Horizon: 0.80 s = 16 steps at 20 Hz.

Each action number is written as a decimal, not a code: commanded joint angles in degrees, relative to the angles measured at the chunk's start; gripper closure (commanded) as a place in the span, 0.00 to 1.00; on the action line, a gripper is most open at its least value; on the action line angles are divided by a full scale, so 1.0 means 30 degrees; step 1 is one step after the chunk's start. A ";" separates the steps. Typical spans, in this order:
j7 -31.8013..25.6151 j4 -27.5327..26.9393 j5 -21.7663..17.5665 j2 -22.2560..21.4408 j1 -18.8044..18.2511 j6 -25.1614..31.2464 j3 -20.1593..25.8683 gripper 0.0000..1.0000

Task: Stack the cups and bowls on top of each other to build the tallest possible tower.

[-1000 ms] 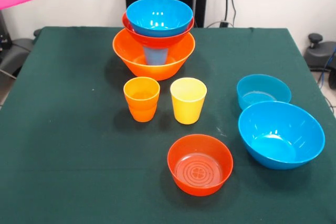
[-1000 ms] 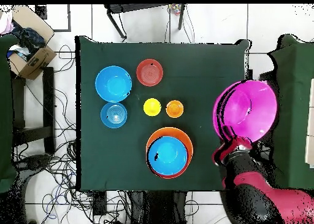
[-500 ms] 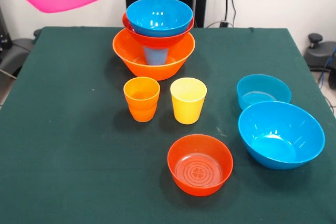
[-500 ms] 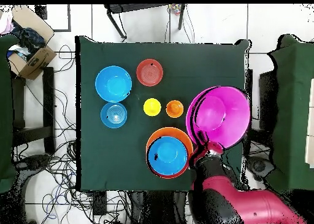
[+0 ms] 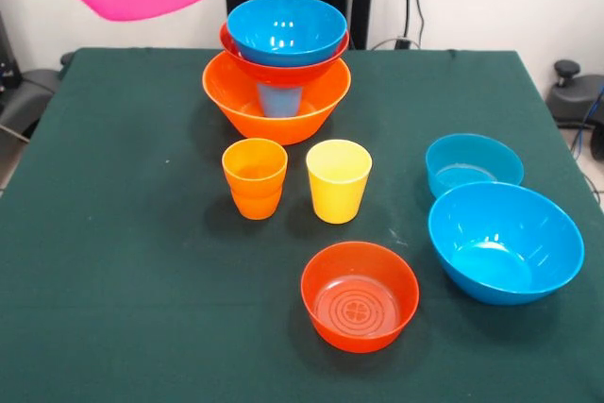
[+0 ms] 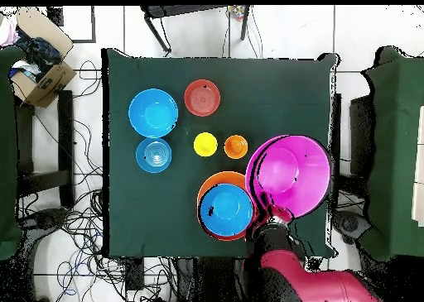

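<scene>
Tower [image 5: 276, 68] so far: orange base bowl [image 5: 236, 96], blue cup [image 5: 279, 99] inside, red-orange bowl [image 5: 247, 56], blue bowl [image 5: 286, 28] on top. Pink bowl [image 6: 290, 172] held aloft just beside it by the gripper [image 6: 273, 225], which grips its rim; I can't tell the finger spacing. Left on the table [image 5: 132, 261]: orange cup [image 5: 255, 177], yellow cup [image 5: 338, 179], red bowl [image 5: 360, 294], two more blue bowls. I'd judge it under half done.

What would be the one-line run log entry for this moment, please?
phase: carrying | held: big pink bowl raised beside tower | gripper: at bowl rim | loose: orange cup, yellow cup, red bowl, two blue bowls
</scene>
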 commanded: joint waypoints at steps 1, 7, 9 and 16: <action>0.3633 0.1048 -0.1978 -0.0011 0.2358 -0.1333 -0.4023 1.00; 0.3035 0.0728 -0.2834 0.0692 0.5182 -0.2497 -0.8282 1.00; 0.2857 0.0490 -0.3007 0.1026 0.6261 -0.2771 -0.9645 1.00; 0.2866 -0.0144 -0.2919 0.1919 0.8610 -0.3627 -1.2524 1.00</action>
